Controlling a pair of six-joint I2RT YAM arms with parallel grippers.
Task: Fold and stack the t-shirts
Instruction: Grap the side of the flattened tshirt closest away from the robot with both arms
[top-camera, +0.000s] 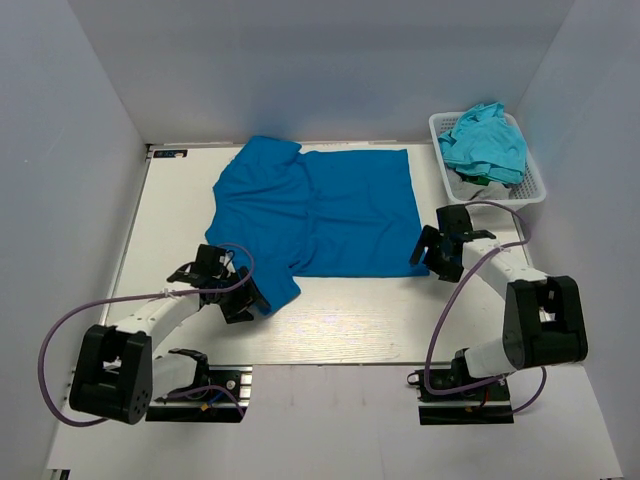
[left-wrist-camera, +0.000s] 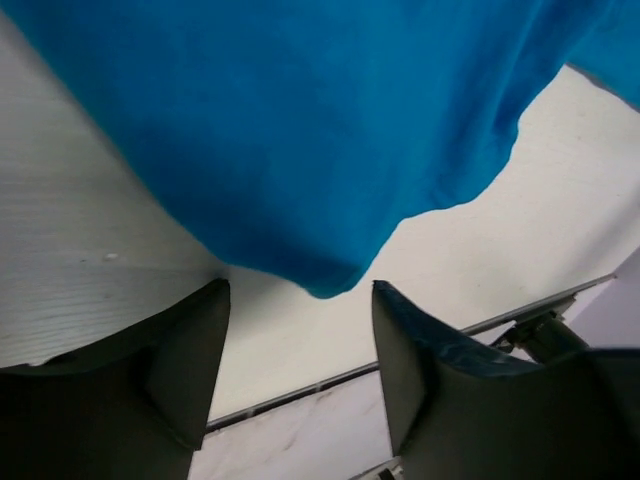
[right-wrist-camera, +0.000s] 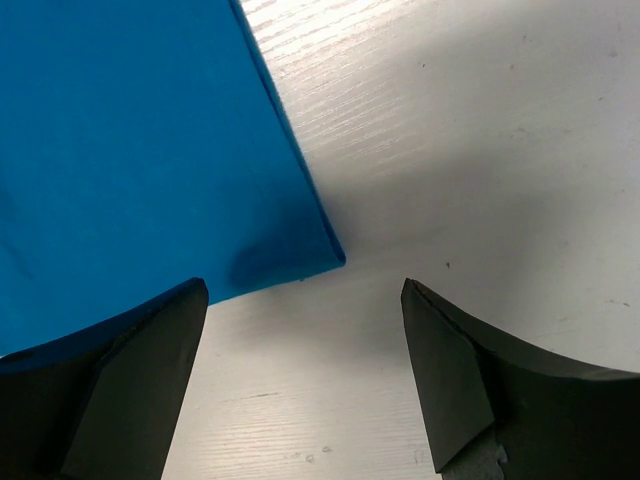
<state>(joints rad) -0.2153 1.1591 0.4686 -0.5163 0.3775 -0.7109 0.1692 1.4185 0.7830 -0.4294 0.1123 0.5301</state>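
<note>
A royal blue t-shirt (top-camera: 320, 205) lies spread flat across the middle of the white table, neck to the left. My left gripper (top-camera: 246, 296) is at its near sleeve. In the left wrist view the gripper (left-wrist-camera: 300, 292) is open, and the sleeve's rounded tip (left-wrist-camera: 330, 278) lies just ahead of the gap between its fingertips. My right gripper (top-camera: 428, 256) is at the shirt's near right hem corner. It is also open (right-wrist-camera: 305, 288), low over the table, with the corner (right-wrist-camera: 325, 255) just in front of it. Crumpled turquoise t-shirts (top-camera: 488, 142) fill the basket.
A white lattice basket (top-camera: 537, 187) stands at the back right, against the right wall. Grey walls enclose the table on three sides. A strip of bare tabletop (top-camera: 340, 320) runs between the shirt and the arm bases.
</note>
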